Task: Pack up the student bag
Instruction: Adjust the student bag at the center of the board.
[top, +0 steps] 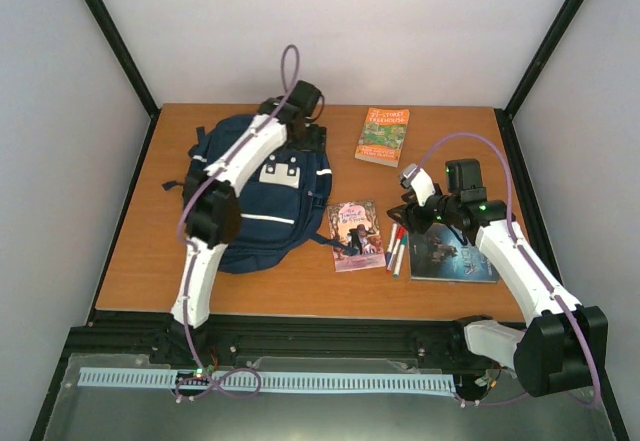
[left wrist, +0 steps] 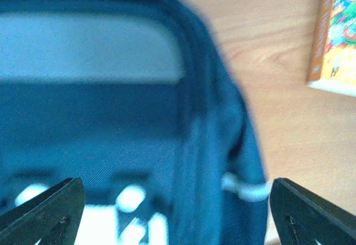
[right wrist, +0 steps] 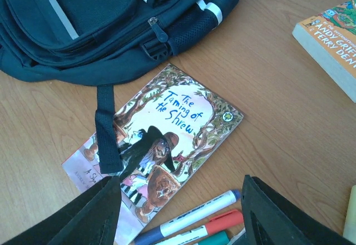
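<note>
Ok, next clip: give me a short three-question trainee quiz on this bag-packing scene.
1. True or false: a strap of the student bag lies across The Taming of the Shrew book.
2. Which arm reaches over the bag to its top end? A left; B right; C both.
3. How many books lie on the table outside the bag?
Key: 1 true. 2 A, the left arm. 3 three: the Shrew book, the orange book, the dark book.
</note>
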